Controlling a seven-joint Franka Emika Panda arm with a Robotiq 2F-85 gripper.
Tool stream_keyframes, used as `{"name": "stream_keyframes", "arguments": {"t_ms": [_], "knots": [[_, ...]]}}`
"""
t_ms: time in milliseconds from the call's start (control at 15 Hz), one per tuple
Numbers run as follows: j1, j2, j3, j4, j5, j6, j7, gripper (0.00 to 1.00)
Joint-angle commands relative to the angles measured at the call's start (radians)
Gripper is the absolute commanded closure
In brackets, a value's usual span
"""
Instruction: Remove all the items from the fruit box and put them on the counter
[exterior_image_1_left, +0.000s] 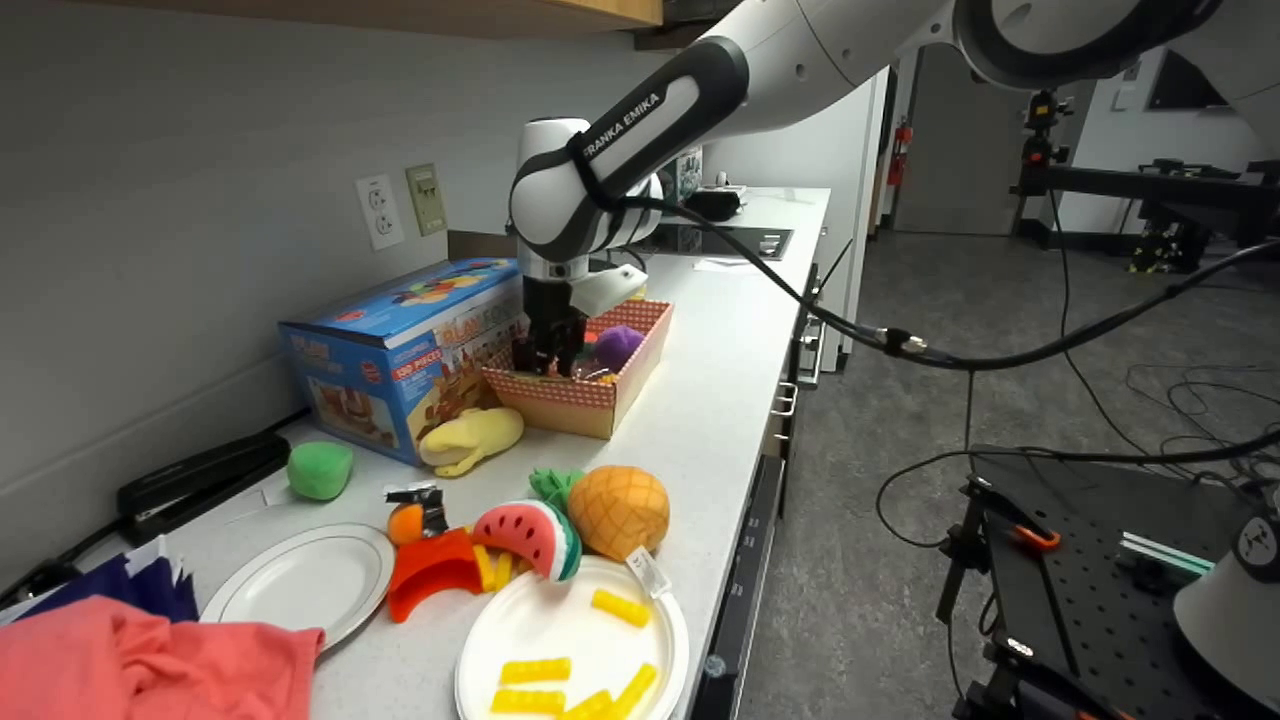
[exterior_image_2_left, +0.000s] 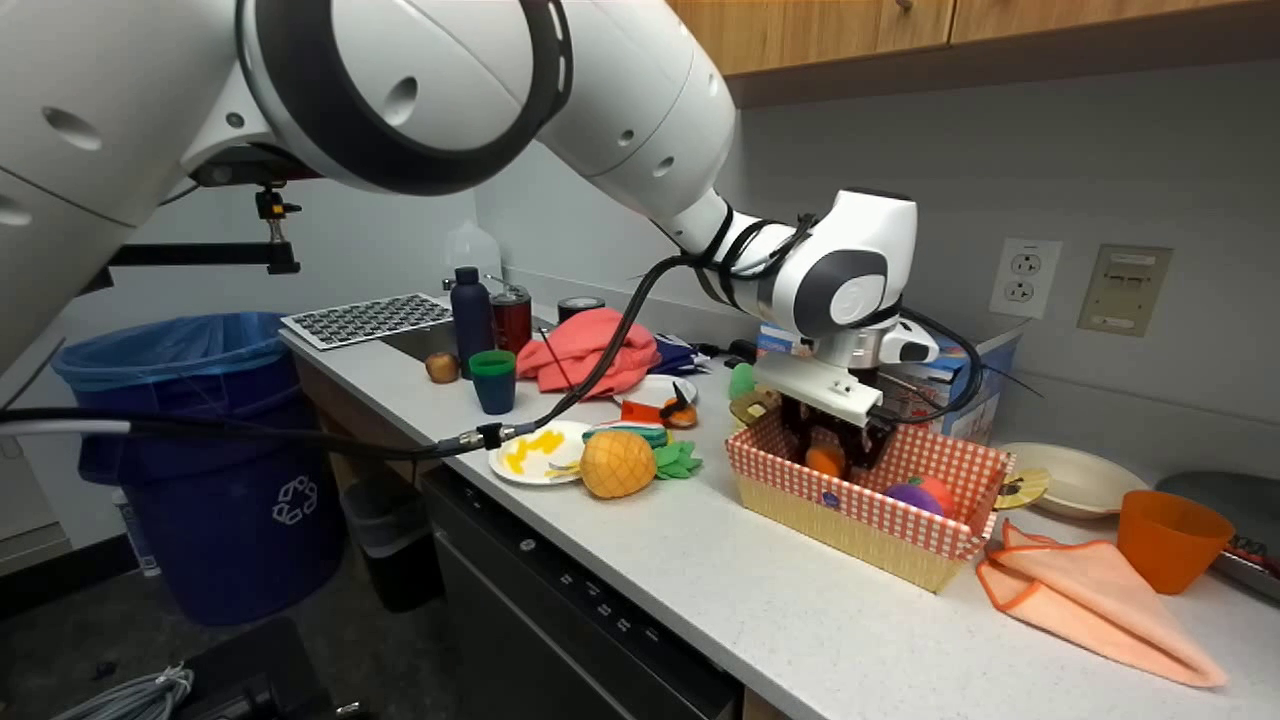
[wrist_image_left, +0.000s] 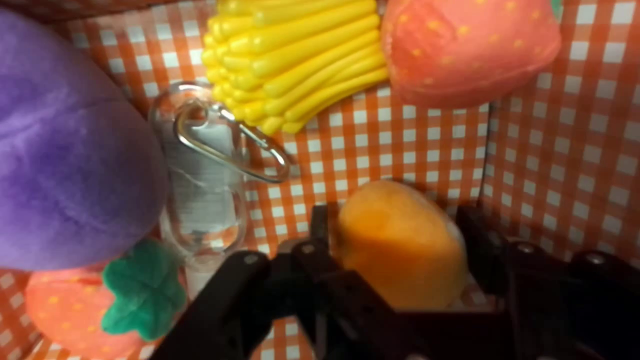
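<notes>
I have the gripper (wrist_image_left: 395, 227) down inside the box (exterior_image_2_left: 840, 530), its jaws on either side of the orange ball (wrist_image_left: 400, 250), low and right of centre in the wrist view; whether they press on it I cannot tell from here. The box, lined in orange-and-white check, sits on the counter (exterior_image_2_left: 690, 560), right of centre in an exterior view. In the wrist view I see a yellow bundle (wrist_image_left: 295, 60) at the top middle, a strawberry (wrist_image_left: 470, 50) right next to it at the upper right, and another strawberry (wrist_image_left: 70, 310) at the lower left, its upper edge hidden by the purple toy (wrist_image_left: 75, 150) that fills much of the left side. A clear bottle (wrist_image_left: 200, 200) lies alongside the purple toy, a metal clip (wrist_image_left: 210, 154) at its upper end. My arm (exterior_image_1_left: 800, 60) slants down from the upper right of an exterior view, where the carton (exterior_image_1_left: 410, 370) stands just left of the box. Toward the bottom of that frame I have a plate (exterior_image_1_left: 530, 620) with yellow strips (exterior_image_1_left: 535, 671) on it and a pineapple (exterior_image_1_left: 620, 510) at its upper rim. In an exterior view a peach cloth (exterior_image_2_left: 1110, 620) lies at the lower right, with an orange cup (exterior_image_2_left: 1170, 540) just beside it.
</notes>
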Motion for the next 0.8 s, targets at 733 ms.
{"name": "stream_keyframes", "arguments": {"t_ms": [733], "knots": [[-0.011, -0.303, 0.039, -0.301, 0.015, 0.165, -0.067, 0.95]]}}
